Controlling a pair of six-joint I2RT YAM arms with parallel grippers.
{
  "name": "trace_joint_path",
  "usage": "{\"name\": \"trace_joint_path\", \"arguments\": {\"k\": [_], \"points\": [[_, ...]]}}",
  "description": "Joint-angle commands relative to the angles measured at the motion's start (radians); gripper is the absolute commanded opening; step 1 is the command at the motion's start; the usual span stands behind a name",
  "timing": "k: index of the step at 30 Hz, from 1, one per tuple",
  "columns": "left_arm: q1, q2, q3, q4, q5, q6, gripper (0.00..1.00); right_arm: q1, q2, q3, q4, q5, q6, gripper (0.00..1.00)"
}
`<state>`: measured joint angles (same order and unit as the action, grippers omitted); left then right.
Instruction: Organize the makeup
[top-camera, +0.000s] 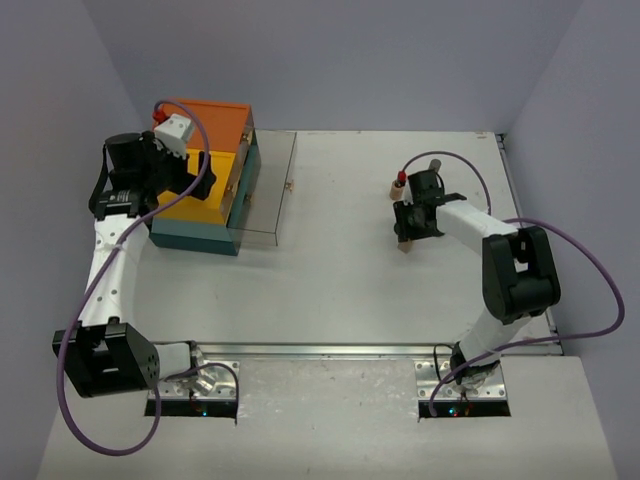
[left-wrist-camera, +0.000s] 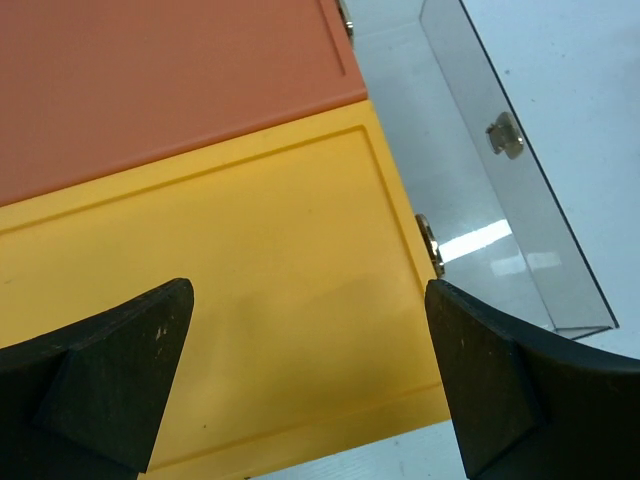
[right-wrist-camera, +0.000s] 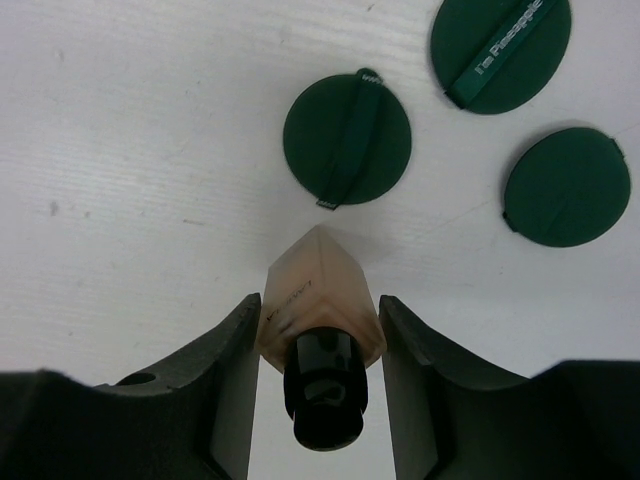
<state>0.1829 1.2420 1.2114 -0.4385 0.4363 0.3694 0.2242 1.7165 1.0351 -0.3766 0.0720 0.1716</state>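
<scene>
Right now the right pincer pinches a tan bottle: square-sided, translucent, with a glossy round black cap toward the wrist. Just beyond its fingertips, three flat dark green discs lie apart on the matte white table, and two show a band across. The left pincer gapes wide over the box, above its smooth yellow top. A clear plastic drawer juts out past one finger.

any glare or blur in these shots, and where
Left wrist: a bright glare streak on the clear drawer. Right wrist: the bottle has a slightly soft black cap near the lens, while the discs are crisp. Top view: even light, soft shadows.
</scene>
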Motion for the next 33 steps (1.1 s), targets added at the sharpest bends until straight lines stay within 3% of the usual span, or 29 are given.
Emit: {"name": "trace_joint_path", "arguments": {"k": [1,4,7,13,17,23,33], "points": [[-0.006,-0.039,0.03,-0.043,0.129,0.034,1.0,0.025,-0.14,0.058,-0.03,-0.163,0.06,0.0],[-0.018,-0.058,0.039,-0.073,0.197,0.059,1.0,0.065,-0.223,0.072,0.015,-0.24,0.128,0.0],[-0.055,-0.082,0.029,-0.108,0.22,0.121,1.0,0.136,-0.239,0.129,0.013,-0.222,0.162,0.0],[-0.188,-0.127,-0.019,-0.141,0.162,0.216,1.0,0.246,-0.207,0.261,0.089,-0.323,0.307,0.0],[-0.388,-0.192,-0.068,-0.131,0.067,0.281,1.0,0.295,-0.161,0.312,0.209,-0.408,0.44,0.0],[-0.618,-0.22,-0.198,-0.055,-0.115,0.378,1.0,0.396,-0.086,0.394,0.27,-0.426,0.507,0.0],[-0.716,-0.208,-0.25,0.16,-0.381,0.34,1.0,0.449,-0.029,0.404,0.38,-0.518,0.629,0.0]]}}
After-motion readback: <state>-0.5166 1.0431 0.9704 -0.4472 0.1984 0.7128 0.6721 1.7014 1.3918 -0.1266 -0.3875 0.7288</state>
